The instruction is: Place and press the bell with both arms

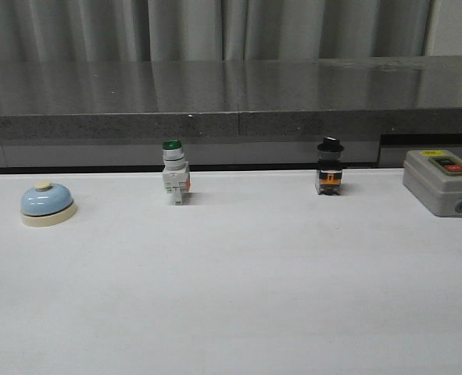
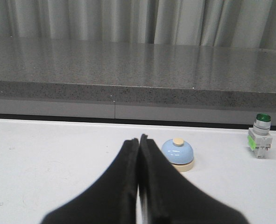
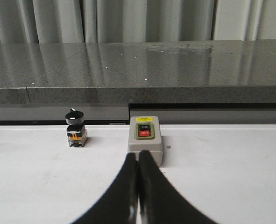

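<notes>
Bell [image 1: 48,204] sits at the far left of the front view, light blue on a cream base, upright on the white desk [image 1: 238,297], with neither arm in that frame. To its right, in the upper middle, stand a green-capped switch [image 1: 175,173] and a black-capped switch [image 1: 330,168], well apart from each other, and a grey button box [image 1: 442,182] lies at the right edge. In the left wrist view the left hand [image 2: 138,140] fills the bottom centre with its two black fingers pressed together, holding nothing; the bell [image 2: 178,153] shows just right of the fingertips and looks near but not touching, while the green-capped switch [image 2: 259,136] stands at the right edge. In the right wrist view the right hand [image 3: 138,156] is likewise closed flat with nothing between its fingers, pointing at the grey button box [image 3: 146,143] in the middle of the frame, the black-capped switch [image 3: 76,128] off to the left; the bell is not in this view. Since the bell lies on the left side, the left hand seems the one to fetch it: it would need to spread its fingers first, line up over the dome so the base sits between them, and grip low on the cream rim, not the slippery dome, keeping the knob free for pressing.
</notes>
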